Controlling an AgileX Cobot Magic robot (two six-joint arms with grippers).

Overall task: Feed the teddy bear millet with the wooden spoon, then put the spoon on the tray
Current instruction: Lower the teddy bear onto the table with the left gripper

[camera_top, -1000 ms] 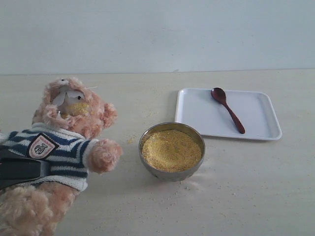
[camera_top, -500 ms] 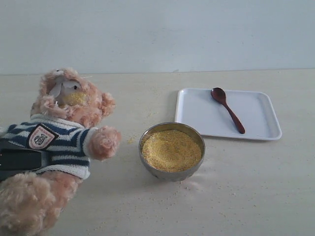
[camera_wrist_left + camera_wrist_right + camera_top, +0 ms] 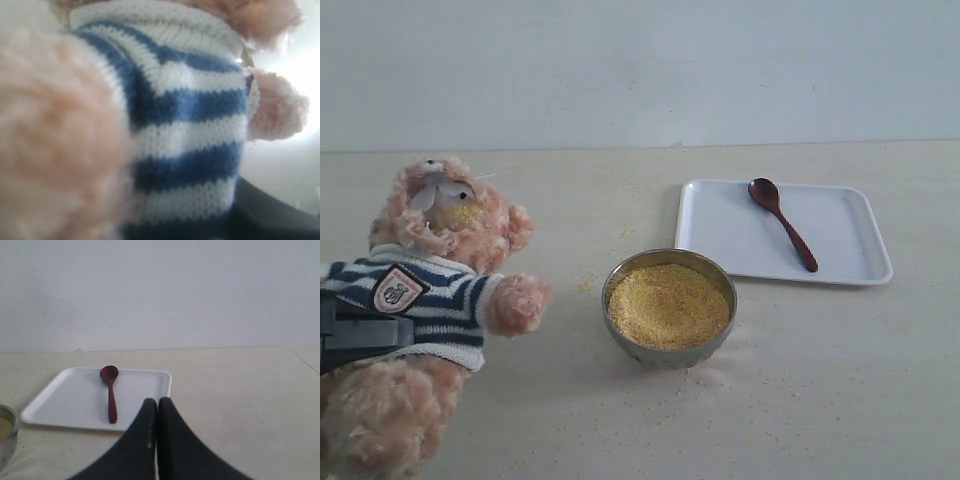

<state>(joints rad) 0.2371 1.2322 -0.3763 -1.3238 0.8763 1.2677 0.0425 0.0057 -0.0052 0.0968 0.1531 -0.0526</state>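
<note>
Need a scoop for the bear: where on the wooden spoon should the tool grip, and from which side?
Probably mid-handle on the wooden spoon, from straight above, closing across the thin handle. It lies flat on the tray, whose raised rim hinders a sideways approach; the oval bowl is wider and harder to pinch.

Navy-and-white striped teddy bear [image 3: 440,298], yellow millet [image 3: 668,305], white tray [image 3: 842,236]
</note>
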